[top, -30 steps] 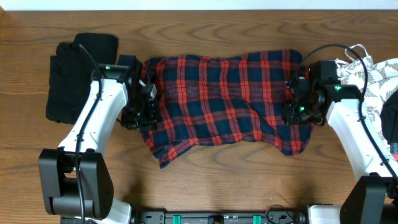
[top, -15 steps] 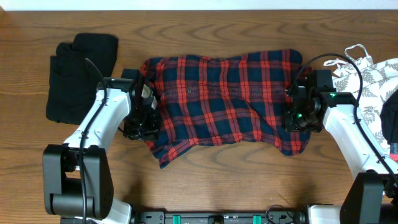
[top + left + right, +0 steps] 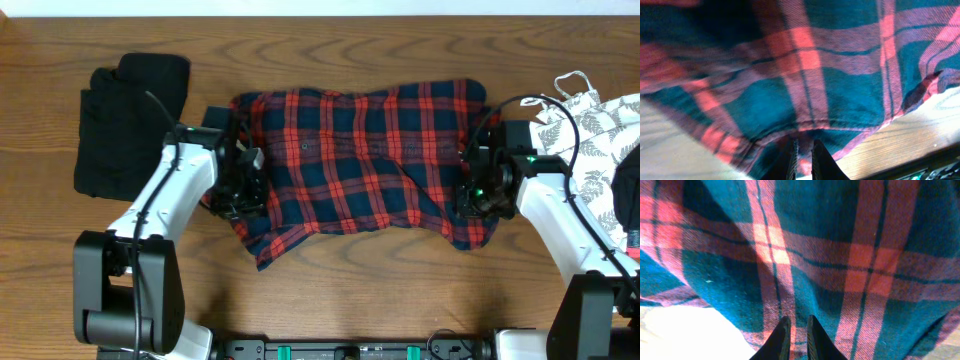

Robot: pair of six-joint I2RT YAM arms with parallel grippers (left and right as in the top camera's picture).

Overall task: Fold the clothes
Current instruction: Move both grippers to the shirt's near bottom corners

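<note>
Since a second ago the left pincer (image 3: pixel 243 190) has shifted slightly inward at the plaid shirt's left edge, its white arm swinging in with it; the right pincer (image 3: pixel 472 195) has barely shifted and sits a little lower at the shirt's right edge; the shirt's outline looks nearly unchanged, spread flat and rumpled. In the wrist views the left pincer (image 3: pixel 803 157) is narrow, above the shirt with nothing between its dark fingers; the right pincer (image 3: pixel 796 337) is likewise narrow, with no cloth caught in the slim gap. A black garment (image 3: pixel 125 125) lies well left of the shirt, apart from it; a white leaf-print garment (image 3: pixel 590 125) lies just right of the shirt, behind the right arm. The surface (image 3: pixel 380 290) is brown wood with a strong grain; beyond the shirt a pale strip (image 3: pixel 320 6) runs along its far edge.
</note>
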